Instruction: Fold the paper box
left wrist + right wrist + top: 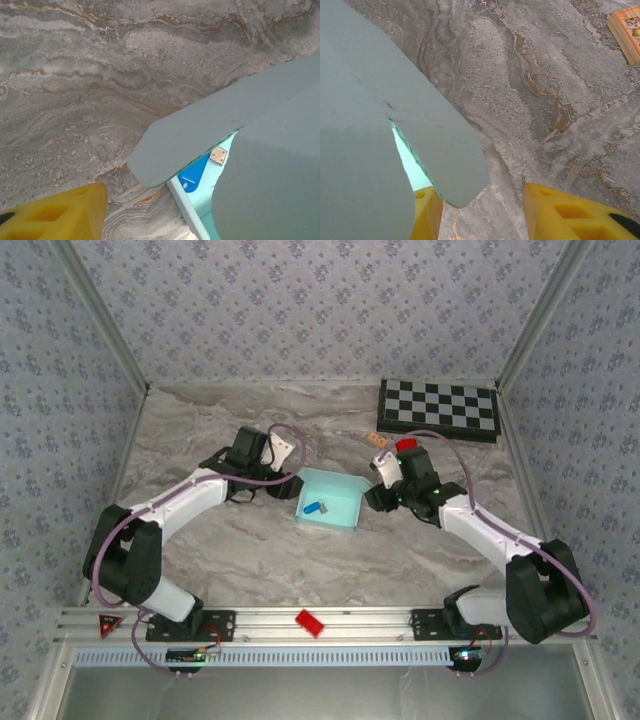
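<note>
A: Where is the paper box (330, 502)?

B: On the marbled table (200, 540), about midway between the two arms. It is pale blue-green card with its walls turned up like a shallow tray, and it sits at a slant to the table's edges.

A: Anything in it?

B: A small blue piece (315, 508) lies on its floor near the left corner. From the left wrist it shows under a rounded flap (200, 127) of the box, with a little tan square (218, 155) just beside it.

A: And the left gripper (288, 468)?

B: It is at the box's far left corner. One yellow finger (60, 215) shows at the bottom of the wrist view, off to the side and apart from the card. The other is hidden behind the flap. The jaws stand spread, and I see nothing pinched.

A: The right gripper (375, 490)?

B: Just beside the box's right wall. Its wrist view shows both yellow fingers wide apart with bare table between them. Another rounded part of the box hangs in front of one finger (427, 215), nearer the camera. The jaws are released, not closed on the card.

A: What lies further out?

B: A small wooden tile (377, 440) with a tiger picture lies on the table beyond the right gripper, apart from the box. A black-and-white chessboard (438, 408) is in the far right corner. A red block (309, 622) rests on the metal rail (380, 618) between the arm bases.
</note>
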Motion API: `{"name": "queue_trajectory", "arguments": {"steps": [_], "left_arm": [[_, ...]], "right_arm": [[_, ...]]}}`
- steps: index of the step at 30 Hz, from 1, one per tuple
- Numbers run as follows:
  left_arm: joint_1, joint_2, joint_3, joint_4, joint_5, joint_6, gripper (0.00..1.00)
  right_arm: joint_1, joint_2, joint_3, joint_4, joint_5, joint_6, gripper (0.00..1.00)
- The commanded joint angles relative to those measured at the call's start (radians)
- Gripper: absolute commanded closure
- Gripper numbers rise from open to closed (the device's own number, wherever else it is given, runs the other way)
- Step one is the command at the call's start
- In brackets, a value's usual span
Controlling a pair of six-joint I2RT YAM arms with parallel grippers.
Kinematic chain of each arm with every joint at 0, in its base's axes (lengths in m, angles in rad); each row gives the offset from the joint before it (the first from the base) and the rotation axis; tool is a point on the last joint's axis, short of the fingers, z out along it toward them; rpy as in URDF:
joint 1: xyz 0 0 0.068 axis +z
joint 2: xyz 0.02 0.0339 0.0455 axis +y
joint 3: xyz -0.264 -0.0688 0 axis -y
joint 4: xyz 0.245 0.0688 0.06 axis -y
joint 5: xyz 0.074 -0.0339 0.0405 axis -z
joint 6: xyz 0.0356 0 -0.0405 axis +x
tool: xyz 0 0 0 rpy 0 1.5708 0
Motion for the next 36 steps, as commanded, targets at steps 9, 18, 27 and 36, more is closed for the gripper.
{"name": "queue_trajectory", "arguments": {"steps": [9,18,27,36], "left_arm": [[0.002,0.030,0.051,0.047,0.068,-0.016,0.56],[-0.001,-0.004,0.004,0.063,0.083,-0.083,0.67],[0.001,-0.023,-0.025,0.087,0.063,-0.101,0.61],[-0.001,0.009,0.004,0.088,0.054,-0.083,0.59]], "right_arm": [[-0.024,0.071,0.093,0.009,0.010,-0.050,0.62],[-0.033,0.122,0.140,0.000,-0.011,-0.064,0.70],[-0.046,0.149,0.162,-0.020,-0.022,-0.064,0.68],[-0.064,0.149,0.180,-0.053,-0.095,-0.072,0.63]]}}
